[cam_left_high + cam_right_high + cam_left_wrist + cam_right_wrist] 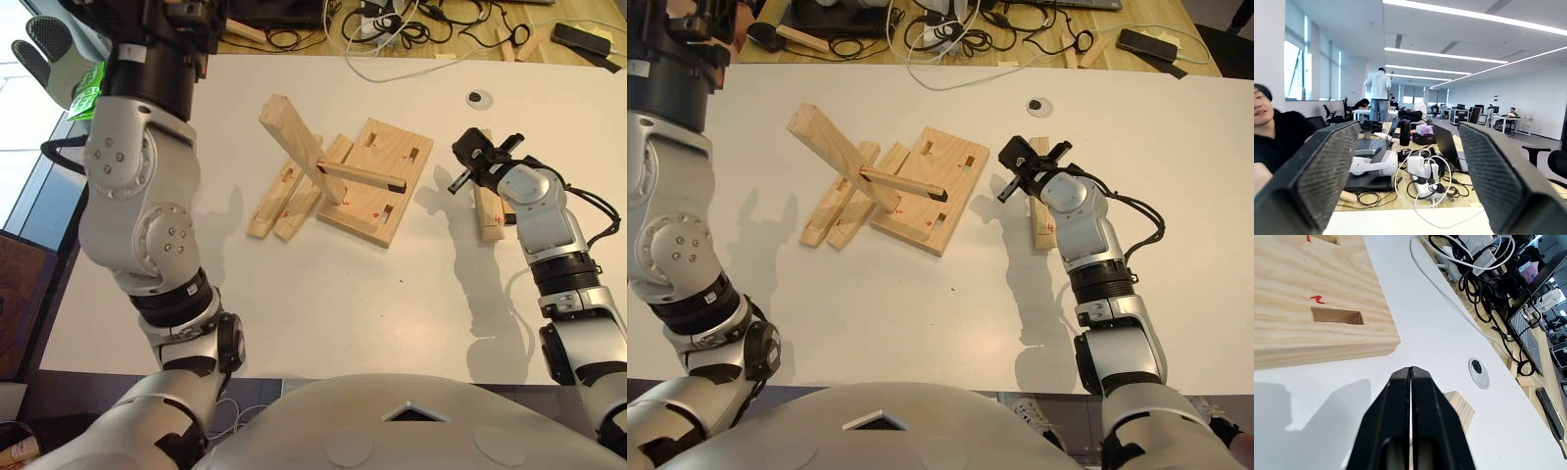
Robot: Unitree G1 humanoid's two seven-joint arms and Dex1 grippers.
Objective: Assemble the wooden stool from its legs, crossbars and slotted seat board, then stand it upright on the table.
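Now: right gripper [1411, 374] pinched together, empty, over leg [488, 223] beside seat board [362, 211]; left gripper [1408, 132] raised, jaws wide apart.

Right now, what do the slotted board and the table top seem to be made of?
The slotted board looks like pale unfinished softwood, probably pine: grain lines and raw slot edges show. The table top looks smooth, matte white, laminate or paint; I cannot tell which.
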